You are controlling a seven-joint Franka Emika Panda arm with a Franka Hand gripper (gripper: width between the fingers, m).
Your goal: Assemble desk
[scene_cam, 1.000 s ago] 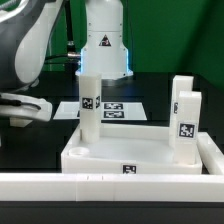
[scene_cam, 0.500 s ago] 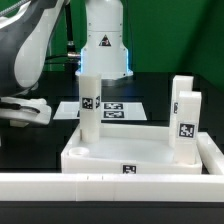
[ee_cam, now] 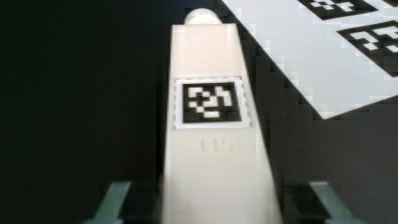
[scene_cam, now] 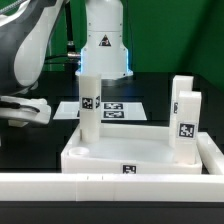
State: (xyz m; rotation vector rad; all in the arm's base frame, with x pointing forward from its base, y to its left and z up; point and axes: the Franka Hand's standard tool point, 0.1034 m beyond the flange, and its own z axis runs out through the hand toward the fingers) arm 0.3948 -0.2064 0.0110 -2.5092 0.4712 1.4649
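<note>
— While we look through the wrist view, what do we read on the white plastic block leg (ee_cam: 210,130)?

— We see a black-and-white square tag (ee_cam: 210,104) on its face and a faint embossed 115 below. It lies on the black table (ee_cam: 71,90), and the gripper (ee_cam: 215,203) has a grey finger (ee_cam: 118,203) close at each side; they grip it.

— And the desk?

— In the exterior view its wide white rimmed panel (scene_cam: 125,157) lies flat near the white rail (scene_cam: 100,186), with three tagged legs upright in it, one tall (scene_cam: 90,108), two on that view's right (scene_cam: 184,118). Behind lies the marker board (scene_cam: 118,108).
</note>
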